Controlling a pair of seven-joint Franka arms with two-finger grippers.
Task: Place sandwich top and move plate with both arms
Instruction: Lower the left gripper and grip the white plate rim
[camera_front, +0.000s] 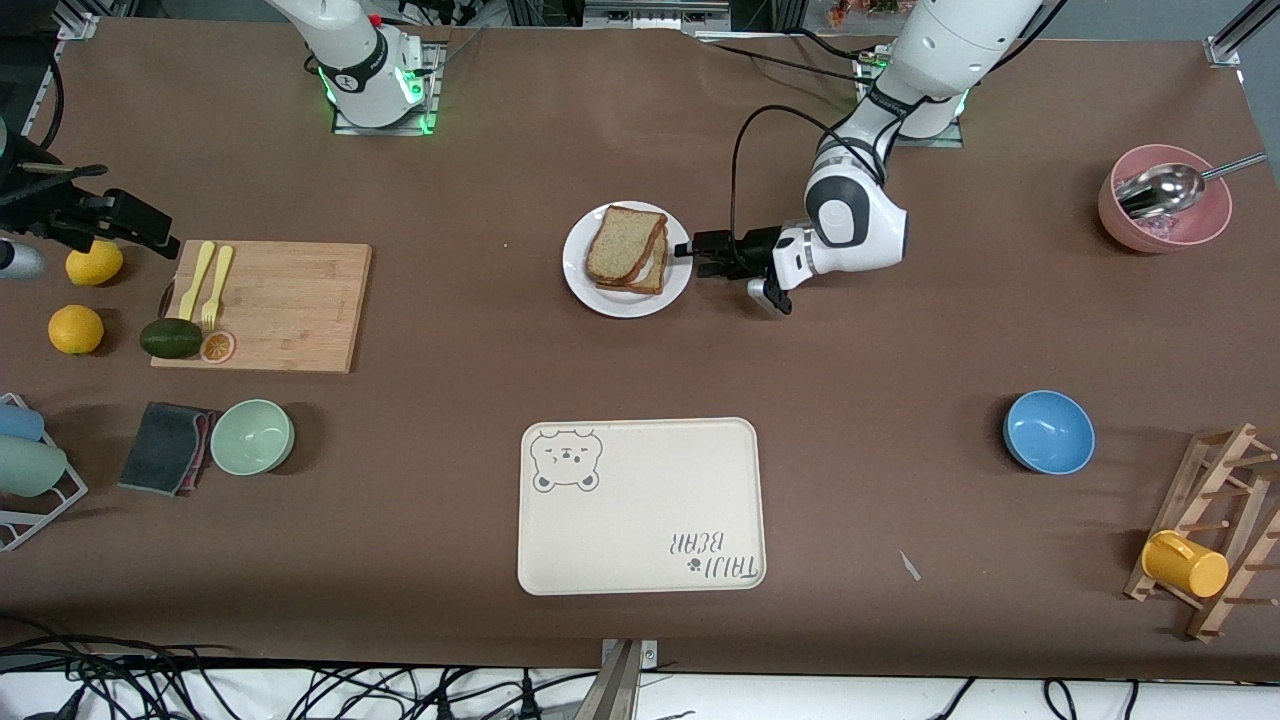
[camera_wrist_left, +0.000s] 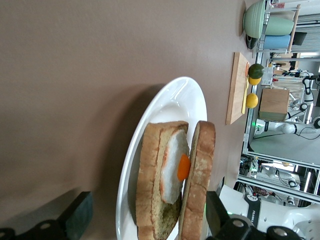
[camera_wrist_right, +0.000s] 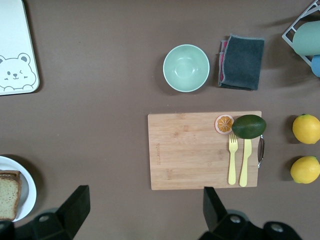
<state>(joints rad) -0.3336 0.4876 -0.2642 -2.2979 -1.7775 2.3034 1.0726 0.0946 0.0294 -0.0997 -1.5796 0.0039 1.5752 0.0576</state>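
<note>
The sandwich top leans on the egg toast on the plate, centre frame on the tabletop. The left tool, fingers apart, sits beside the plate's rim. The right tool, fingers apart, hangs at the frame's left edge, waiting.

bright, even overhead light, soft shadows beside the plate, sharp focus, slightly blurred left pincer fingers
</note>
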